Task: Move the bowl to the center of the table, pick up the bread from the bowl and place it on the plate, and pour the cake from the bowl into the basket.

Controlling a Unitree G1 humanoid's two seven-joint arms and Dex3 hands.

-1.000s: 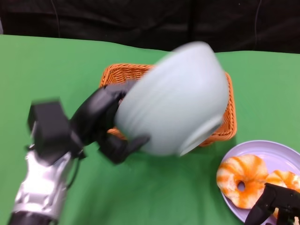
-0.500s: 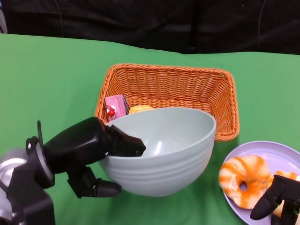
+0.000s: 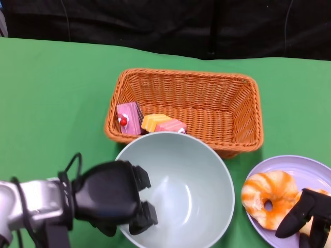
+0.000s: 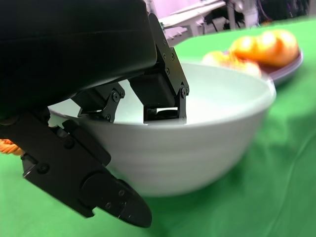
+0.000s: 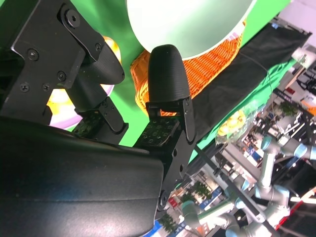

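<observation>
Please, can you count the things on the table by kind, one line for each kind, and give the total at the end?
Bowl: 1, empty, being let go at its rim by the left hand
Basket: 1
Cake pieces in the basket: 3 (pink, orange, pink)
Plate: 1
Bread rings on the plate: 2 ()
Total: 8

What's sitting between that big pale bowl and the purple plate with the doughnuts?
Nothing: in the head view only bare green table separates the bowl from the plate.
</observation>
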